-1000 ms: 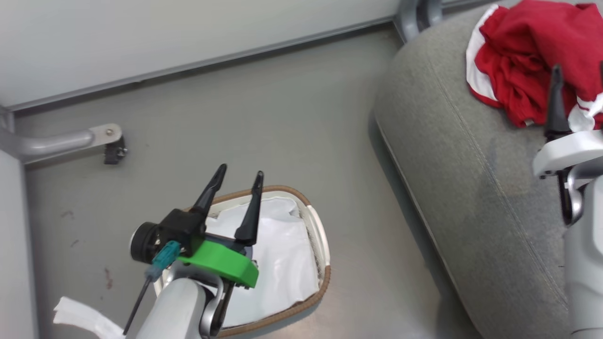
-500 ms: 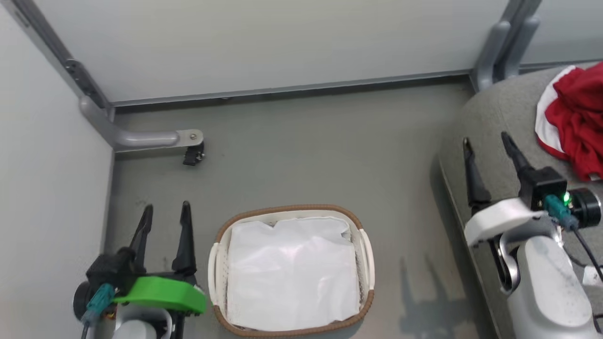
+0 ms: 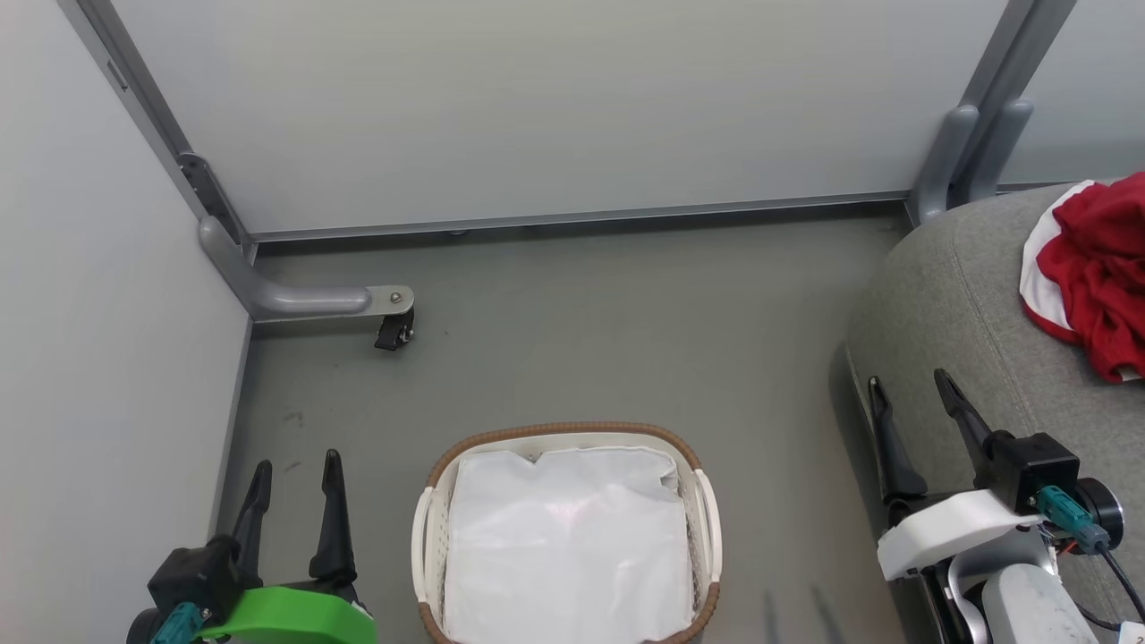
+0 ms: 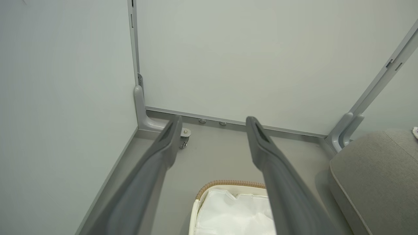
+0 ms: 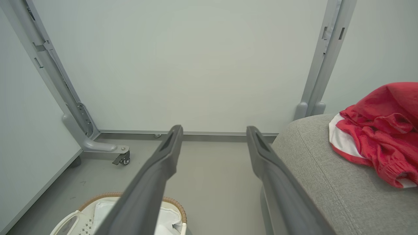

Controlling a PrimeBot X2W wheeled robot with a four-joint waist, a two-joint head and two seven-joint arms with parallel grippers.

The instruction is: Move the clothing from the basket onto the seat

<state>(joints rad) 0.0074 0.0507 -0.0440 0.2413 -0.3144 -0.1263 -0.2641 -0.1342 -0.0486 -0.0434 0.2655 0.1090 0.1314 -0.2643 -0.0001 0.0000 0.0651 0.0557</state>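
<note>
The red and white clothing [image 3: 1096,273] lies bunched on the grey seat [image 3: 966,304] at the right edge of the head view, and it appears again as clothing [image 5: 378,133] on the seat [image 5: 326,176] in the right wrist view. The white basket [image 3: 565,438] with its brown rim sits on the floor at bottom centre, holding just its white liner [image 3: 568,546]. My left gripper [image 3: 293,465] is open at the lower left, left of the basket. My right gripper [image 3: 908,380] is open at the lower right, over the seat's front edge, nothing between its fingers.
Pale partition walls [image 3: 537,98] close the space at the back and left. A grey metal foot with a black caster [image 3: 394,331] juts onto the floor at the back left. Grey posts [image 3: 971,152] stand behind the seat. Grey floor [image 3: 626,331] lies between basket and walls.
The head camera has swung, so basket and seat shifted in the picture. Both open grippers drew back to the lower corners; the right one has left the clothing on the seat.
</note>
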